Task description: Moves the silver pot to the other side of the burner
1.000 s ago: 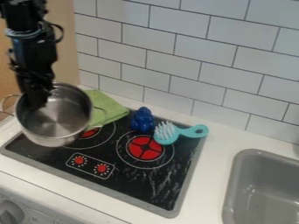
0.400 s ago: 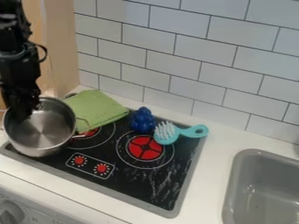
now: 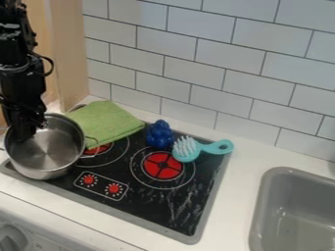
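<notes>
At the left end of the stove, the black gripper point(image 3: 23, 133) hangs down at the back-left part of the silver pot point(image 3: 49, 153), shut on its rim. The pot is nearly upright, over the cooktop's left corner. To its right is the left red burner point(image 3: 98, 149), whose left part the pot hides; one wire handle of the pot reaches over this burner. The gap between pot bottom and cooktop, if any, cannot be told.
A folded green towel point(image 3: 106, 122) lies behind the left burner. A blue bumpy object point(image 3: 159, 134) and a teal brush point(image 3: 208, 147) rest behind the right burner point(image 3: 162, 165). The grey sink point(image 3: 267, 206) is at the right, the tiled wall behind.
The pot and gripper have gone left together, uncovering more of the left burner and towel. Since the middle frame they have come down slightly.
</notes>
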{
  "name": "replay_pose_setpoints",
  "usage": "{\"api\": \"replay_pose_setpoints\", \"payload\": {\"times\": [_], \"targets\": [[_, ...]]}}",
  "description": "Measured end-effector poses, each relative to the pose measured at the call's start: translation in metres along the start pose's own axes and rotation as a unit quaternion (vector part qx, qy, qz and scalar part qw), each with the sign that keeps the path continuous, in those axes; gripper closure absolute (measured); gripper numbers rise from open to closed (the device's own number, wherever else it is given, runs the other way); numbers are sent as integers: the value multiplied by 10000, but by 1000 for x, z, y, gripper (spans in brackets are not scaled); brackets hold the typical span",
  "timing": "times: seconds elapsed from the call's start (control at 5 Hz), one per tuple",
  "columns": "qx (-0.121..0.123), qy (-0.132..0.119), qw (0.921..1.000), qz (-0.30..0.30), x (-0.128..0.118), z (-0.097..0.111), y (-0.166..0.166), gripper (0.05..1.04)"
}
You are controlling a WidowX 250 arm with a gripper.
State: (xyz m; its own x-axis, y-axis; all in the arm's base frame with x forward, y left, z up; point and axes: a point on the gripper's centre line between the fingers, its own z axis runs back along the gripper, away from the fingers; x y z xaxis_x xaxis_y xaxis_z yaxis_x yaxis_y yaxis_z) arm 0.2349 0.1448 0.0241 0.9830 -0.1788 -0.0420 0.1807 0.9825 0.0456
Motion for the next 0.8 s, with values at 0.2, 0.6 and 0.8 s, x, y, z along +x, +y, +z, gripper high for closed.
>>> {"api": "replay_pose_setpoints", "payload": {"times": [0.2, 0.6, 0.8], "targets": [[63, -4, 9995, 293, -6, -3, -3, 860], [203, -30, 9996, 210, -7, 3, -2, 286], [234, -68, 9995, 192, -5, 6, -2, 70]]}}
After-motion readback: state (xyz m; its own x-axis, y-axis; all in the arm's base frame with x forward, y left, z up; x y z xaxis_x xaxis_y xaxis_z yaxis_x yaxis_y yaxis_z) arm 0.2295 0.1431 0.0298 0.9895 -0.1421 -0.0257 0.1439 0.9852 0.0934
